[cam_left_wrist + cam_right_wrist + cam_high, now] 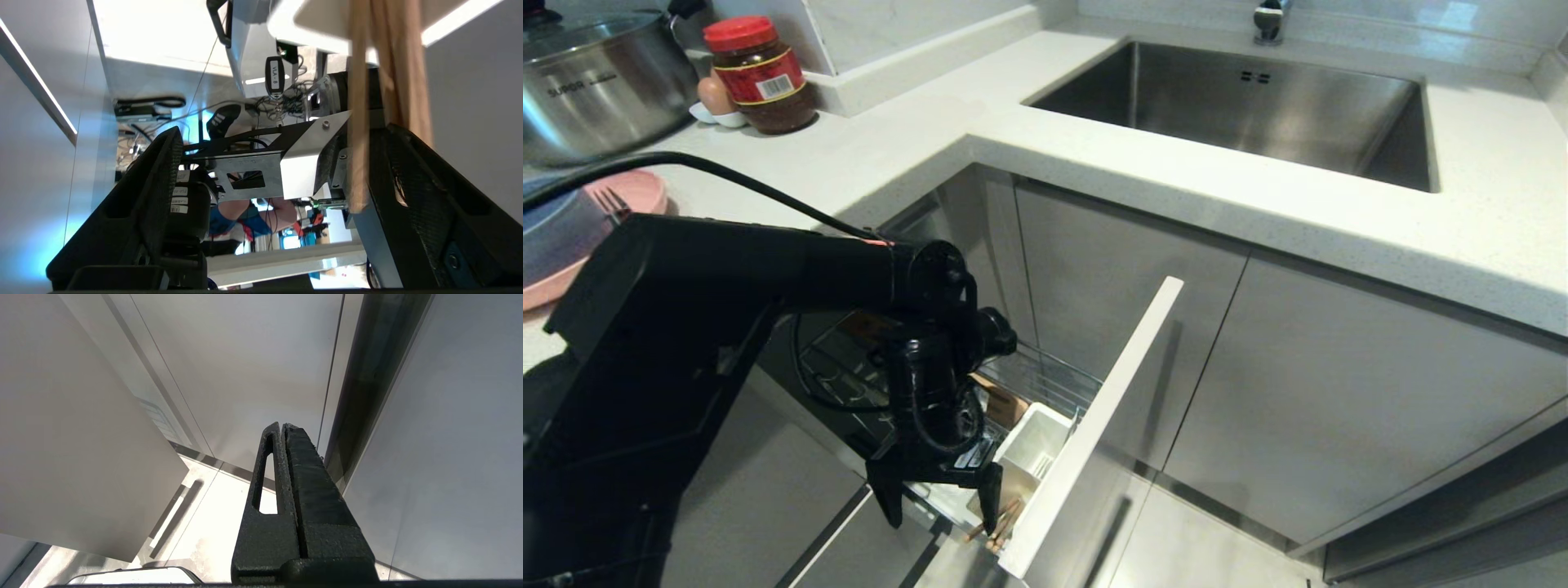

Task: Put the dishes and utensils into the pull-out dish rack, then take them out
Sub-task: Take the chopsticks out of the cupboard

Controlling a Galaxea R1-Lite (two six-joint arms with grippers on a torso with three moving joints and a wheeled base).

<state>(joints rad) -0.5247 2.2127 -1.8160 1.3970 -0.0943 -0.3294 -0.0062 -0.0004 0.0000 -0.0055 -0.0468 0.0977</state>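
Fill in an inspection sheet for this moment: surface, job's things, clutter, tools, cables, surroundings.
Surface: pale stone counter, wrapping a corner.
Job's things: pull-out rack open under the counter; chopsticks standing at its front, in a white utensil holder; pink plate with a fork on the counter.
Clutter: steel pot, red-lidded jar, egg.
Tools: left tool open, pointing down over the rack's front, one finger next to the chopsticks; right tool shut, parked low by the cabinet fronts.
Cables: black cable arching over the left arm.
Surroundings: steel sink with tap; grey cabinet doors.
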